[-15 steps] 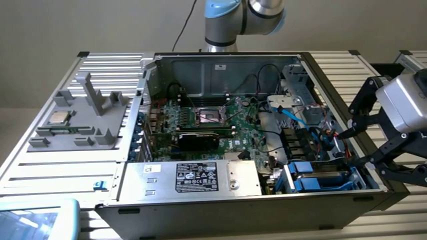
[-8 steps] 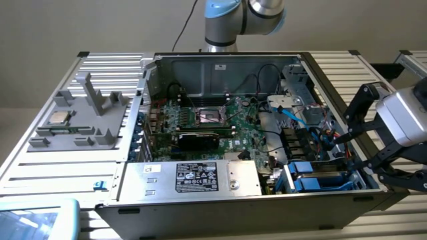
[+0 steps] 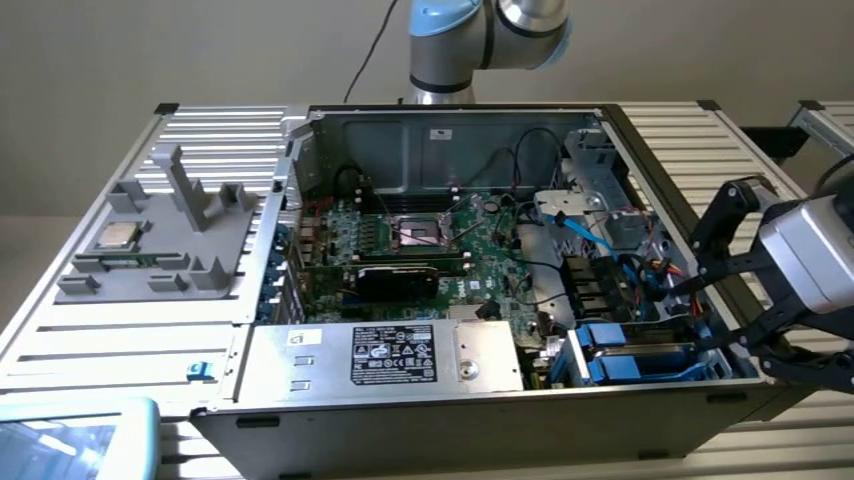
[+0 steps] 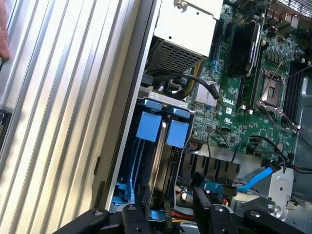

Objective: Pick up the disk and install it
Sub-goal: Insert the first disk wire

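Two blue carrier tabs stand side by side in the drive bay at the corner of the open computer case (image 3: 441, 125). The disk (image 4: 148, 127) sits on edge in that bay, its blue carrier (image 3: 627, 350) showing at the case's near corner on the exterior view's right. My gripper (image 3: 694, 315) hovers just outside the case wall beside this bay. Its two dark fingers (image 4: 142, 207) stand apart over the bay's end, most likely with something gripped between them. The disk's label is hidden.
A large silver box with a black-and-white label (image 3: 400, 355) fills the case's near side by the green motherboard (image 3: 427, 250). Blue cables (image 4: 256, 178) and black wires run close to the bay. On the ribbed table (image 3: 134, 335), a grey fixture (image 3: 160, 235) holds a small CPU chip (image 3: 114, 237).
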Robot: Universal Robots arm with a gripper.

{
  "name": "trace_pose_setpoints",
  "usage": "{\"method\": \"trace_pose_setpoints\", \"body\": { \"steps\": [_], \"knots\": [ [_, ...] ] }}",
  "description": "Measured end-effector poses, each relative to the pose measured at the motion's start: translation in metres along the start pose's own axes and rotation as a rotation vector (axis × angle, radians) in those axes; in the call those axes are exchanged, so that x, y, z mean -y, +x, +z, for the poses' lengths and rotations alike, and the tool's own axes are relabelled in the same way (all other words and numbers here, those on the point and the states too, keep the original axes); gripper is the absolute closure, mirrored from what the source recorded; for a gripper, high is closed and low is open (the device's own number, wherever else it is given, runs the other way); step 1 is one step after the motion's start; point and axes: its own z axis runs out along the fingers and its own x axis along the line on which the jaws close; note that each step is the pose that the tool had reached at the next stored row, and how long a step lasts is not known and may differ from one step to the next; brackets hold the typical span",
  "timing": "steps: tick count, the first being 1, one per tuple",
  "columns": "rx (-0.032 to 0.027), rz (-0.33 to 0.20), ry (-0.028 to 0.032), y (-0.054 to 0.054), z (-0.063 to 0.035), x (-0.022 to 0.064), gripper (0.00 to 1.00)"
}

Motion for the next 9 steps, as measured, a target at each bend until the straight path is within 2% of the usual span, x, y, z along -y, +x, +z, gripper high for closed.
{"method": "trace_pose_setpoints", "body": {
  "steps": [3,6,7,9],
  "knots": [
    [-0.0004,-0.02,-0.0063,0.0011,0.0026,0.0011,0.52],
    [0.0006,-0.032,-0.0099,0.0022,0.0044,0.0029,0.52],
    [0.0035,-0.034,-0.0098,0.0025,0.0047,0.0037,0.52],
    [0.0191,-0.038,-0.0066,0.0029,0.0056,0.004,0.52]
  ]
}}
